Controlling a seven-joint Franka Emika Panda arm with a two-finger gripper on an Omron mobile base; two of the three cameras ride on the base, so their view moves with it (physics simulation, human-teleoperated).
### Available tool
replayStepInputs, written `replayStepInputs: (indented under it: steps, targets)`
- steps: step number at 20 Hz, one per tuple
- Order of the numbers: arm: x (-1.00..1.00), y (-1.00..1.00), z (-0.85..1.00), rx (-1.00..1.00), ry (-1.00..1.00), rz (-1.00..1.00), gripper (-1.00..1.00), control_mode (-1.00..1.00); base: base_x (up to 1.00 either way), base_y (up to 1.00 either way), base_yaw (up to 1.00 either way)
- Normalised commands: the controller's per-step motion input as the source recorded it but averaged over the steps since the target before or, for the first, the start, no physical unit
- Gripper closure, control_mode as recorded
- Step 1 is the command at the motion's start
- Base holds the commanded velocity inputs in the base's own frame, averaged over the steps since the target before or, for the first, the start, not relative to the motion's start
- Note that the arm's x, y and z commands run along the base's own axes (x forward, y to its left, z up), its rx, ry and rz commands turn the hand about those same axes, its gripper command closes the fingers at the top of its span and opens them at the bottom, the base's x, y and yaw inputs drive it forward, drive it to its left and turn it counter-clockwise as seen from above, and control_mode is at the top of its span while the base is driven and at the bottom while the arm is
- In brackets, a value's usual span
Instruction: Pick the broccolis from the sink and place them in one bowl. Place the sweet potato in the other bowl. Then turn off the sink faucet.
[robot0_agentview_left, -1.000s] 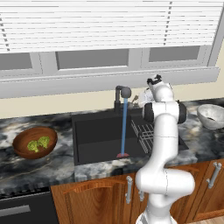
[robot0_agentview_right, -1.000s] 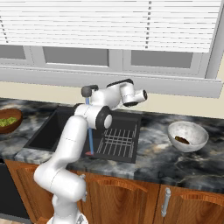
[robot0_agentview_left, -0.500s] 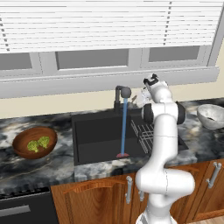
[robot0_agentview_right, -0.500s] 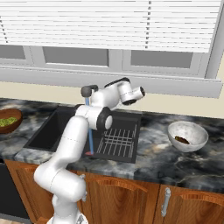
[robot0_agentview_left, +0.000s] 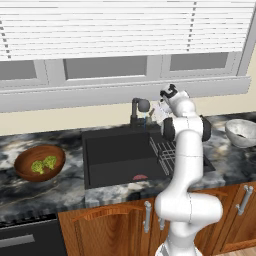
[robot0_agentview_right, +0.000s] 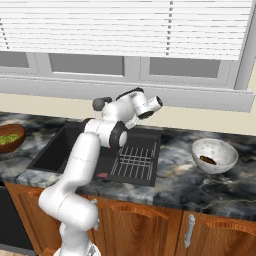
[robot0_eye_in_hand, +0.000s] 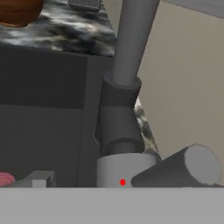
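Two yellow-green broccolis (robot0_agentview_left: 43, 164) lie in the reddish-brown wooden bowl (robot0_agentview_left: 22, 167) left of the black sink (robot0_agentview_left: 117, 150). The same bowl (robot0_agentview_right: 15, 132) also sits at the left edge of the right base view, and its base (robot0_eye_in_hand: 19, 11) is in the hand view. The dark sweet potato (robot0_agentview_right: 207, 160) rests in the pale speckled bowl (robot0_agentview_right: 222, 147), on the right counter (robot0_agentview_left: 243, 131). My open gripper (robot0_agentview_left: 156, 111) is right beside the dark sink faucet (robot0_agentview_left: 138, 109). In the hand view the faucet's column (robot0_eye_in_hand: 131, 39) and side lever (robot0_eye_in_hand: 183, 168) are very close. No water stream shows.
A grey wire rack (robot0_agentview_left: 172, 152) covers the sink's right side, under my arm. A small pink patch (robot0_agentview_left: 140, 177) lies on the basin floor. The wall and window sill (robot0_agentview_left: 100, 95) stand just behind the faucet. Wooden cabinet doors (robot0_agentview_right: 150, 225) run below the marbled counter.
The blue water stream that fell from the faucet is gone. My hand has edged left, closer to the faucet. The bowls and vegetables have not moved.
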Motion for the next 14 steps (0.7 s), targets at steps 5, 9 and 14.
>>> replayStepInputs:
  steps: [5, 9, 14]
  targets:
    - [-0.22, 1.00, 0.30, -0.14, -0.16, 0.15, -1.00, -1.00, 0.00, 0.00, 0.00]
    - [-0.24, 0.91, 0.36, -0.11, -0.20, 0.12, -1.00, -1.00, 0.00, 0.00, 0.00]
    - [-0.48, 0.70, 0.45, -0.10, -0.26, 0.12, -1.00, -1.00, 0.00, 0.00, 0.00]
